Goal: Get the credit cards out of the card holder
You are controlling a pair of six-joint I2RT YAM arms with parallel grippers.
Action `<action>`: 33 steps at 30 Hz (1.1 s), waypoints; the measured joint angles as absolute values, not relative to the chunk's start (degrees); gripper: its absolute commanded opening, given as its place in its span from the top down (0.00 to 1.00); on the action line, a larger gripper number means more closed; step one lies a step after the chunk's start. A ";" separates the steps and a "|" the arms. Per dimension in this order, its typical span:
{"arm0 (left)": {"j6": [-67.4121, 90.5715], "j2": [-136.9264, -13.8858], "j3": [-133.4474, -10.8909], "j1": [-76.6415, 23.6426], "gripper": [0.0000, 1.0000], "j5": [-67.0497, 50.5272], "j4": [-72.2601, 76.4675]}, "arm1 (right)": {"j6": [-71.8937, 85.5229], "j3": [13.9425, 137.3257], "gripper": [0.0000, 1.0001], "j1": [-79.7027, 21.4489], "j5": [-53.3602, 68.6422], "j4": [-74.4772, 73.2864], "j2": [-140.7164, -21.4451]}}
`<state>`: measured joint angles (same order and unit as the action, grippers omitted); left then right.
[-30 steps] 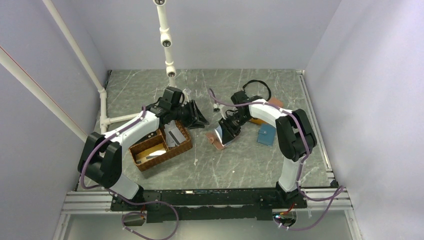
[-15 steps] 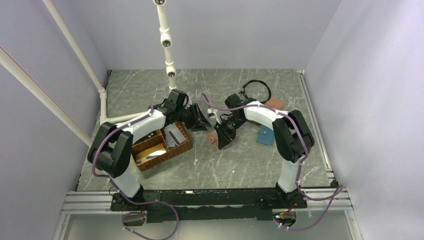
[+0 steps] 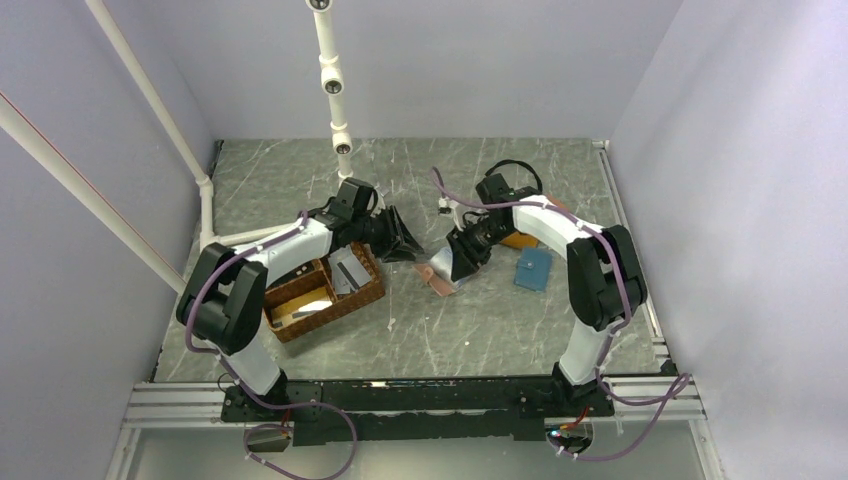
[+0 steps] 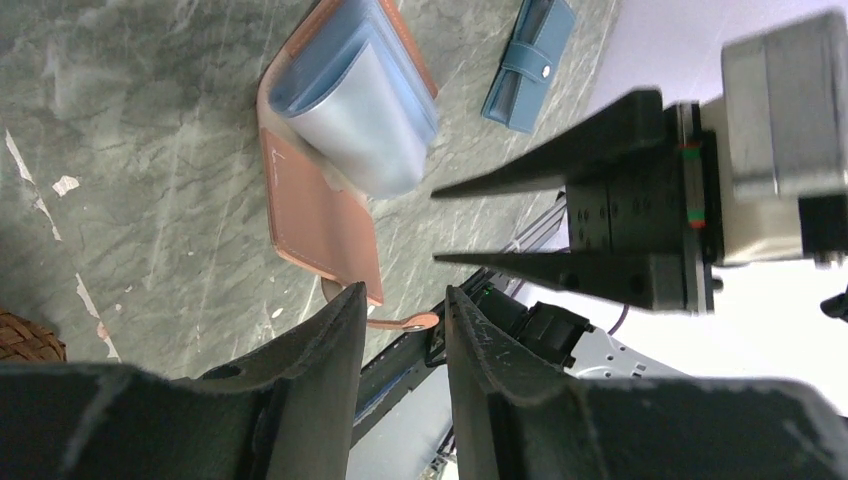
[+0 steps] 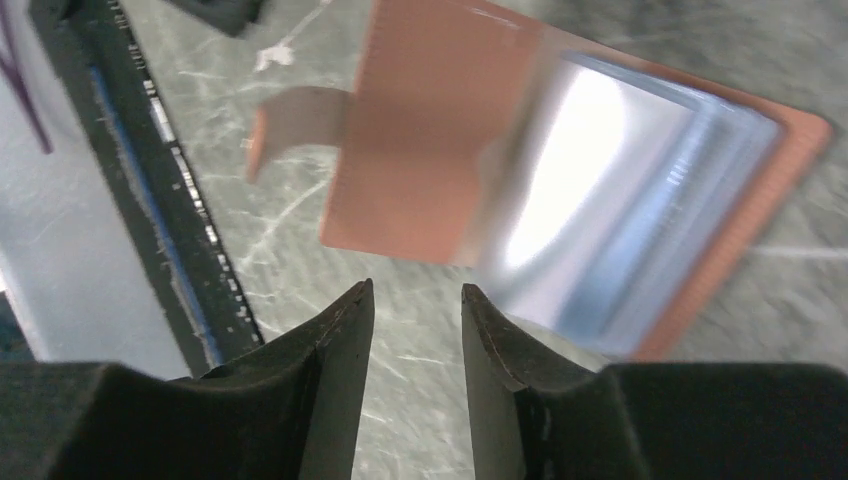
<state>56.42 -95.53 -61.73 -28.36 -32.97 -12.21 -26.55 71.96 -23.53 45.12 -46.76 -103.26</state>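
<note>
Salmon-pink card holder [image 5: 420, 150] is lying open just beyond the right jaws and left jaws, both narrowly parted, gripping nothing. I reckon a skewed pinch is risking dragging it whole, not freeing a card.

Grey-green marbled surface [image 3: 470, 330] under me, white veins streaking all across it. The small folding leather-like card holder [image 5: 430, 170] reads salmon-pink, tab and all. Its inner pockets [image 4: 365, 110] are light blue with a pale, glossy sheen. The flat snap-strap wallet [image 4: 528, 65] is teal-blue, with a silvery stud on the strap. The other flat wallet [image 3: 515, 241] is orange. The woven wicker basket [image 3: 335, 315] is warm brown, and the thin rectangular cards [image 3: 350, 268] in it grey-silver. My left gripper [image 4: 403, 300] and right gripper [image 5: 417, 295]: both matte black, scuffed grey.
</note>
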 measured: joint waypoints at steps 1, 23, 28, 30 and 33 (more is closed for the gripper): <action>56.40 -95.55 -61.76 -28.38 0.60 -32.99 -12.14 | -26.20 71.72 0.57 -22.92 43.79 -46.11 -103.04; 56.14 -96.53 -62.89 -29.08 0.60 -33.12 -11.79 | -23.79 70.83 0.67 -31.03 27.59 -41.30 -105.21; 55.75 -96.53 -62.57 -29.12 0.59 -33.08 -13.23 | -24.49 67.94 0.77 -33.12 29.21 -40.12 -105.21; 55.77 -96.53 -62.30 -29.30 0.59 -32.93 -13.72 | -24.67 67.24 0.78 -33.15 29.50 -40.05 -105.21; 55.88 -96.53 -62.13 -29.34 0.59 -32.80 -14.04 | -24.95 66.94 0.79 -33.19 29.67 -39.99 -105.21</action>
